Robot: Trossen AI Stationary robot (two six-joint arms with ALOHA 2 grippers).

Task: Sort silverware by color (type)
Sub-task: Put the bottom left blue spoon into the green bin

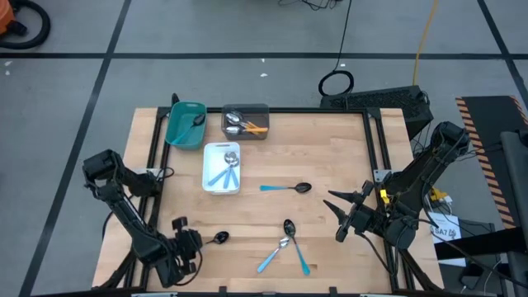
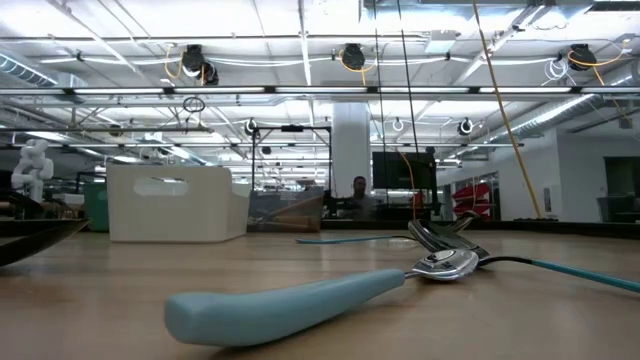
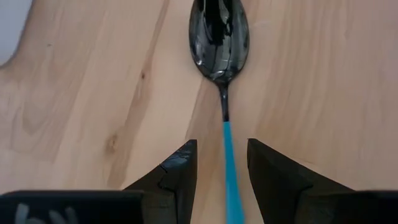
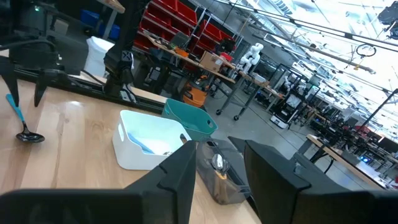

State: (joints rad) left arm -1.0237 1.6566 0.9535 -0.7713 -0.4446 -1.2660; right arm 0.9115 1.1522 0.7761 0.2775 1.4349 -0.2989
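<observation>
A spoon lies flat on the wooden table near its front left, with a black bowl (image 3: 219, 40) and a thin light-blue handle (image 3: 229, 158). My left gripper (image 3: 222, 146) points down over it, open, with one finger on each side of the handle and a gap to each. In the high view that gripper (image 1: 191, 242) hides the handle and only the bowl (image 1: 220, 238) shows. My right gripper (image 1: 334, 216) waits open above the table's right side, holding nothing. Three more blue-handled spoons lie loose: one (image 1: 287, 188) at mid-table and a crossed pair (image 1: 285, 246) near the front.
At the back left stand a teal tray (image 1: 175, 130) with a dark spoon, a grey tray (image 1: 262, 111) with orange-handled spoons, and in front of them a white tray (image 1: 210, 183) with blue-handled spoons. Bare wood lies between the loose spoons and the trays.
</observation>
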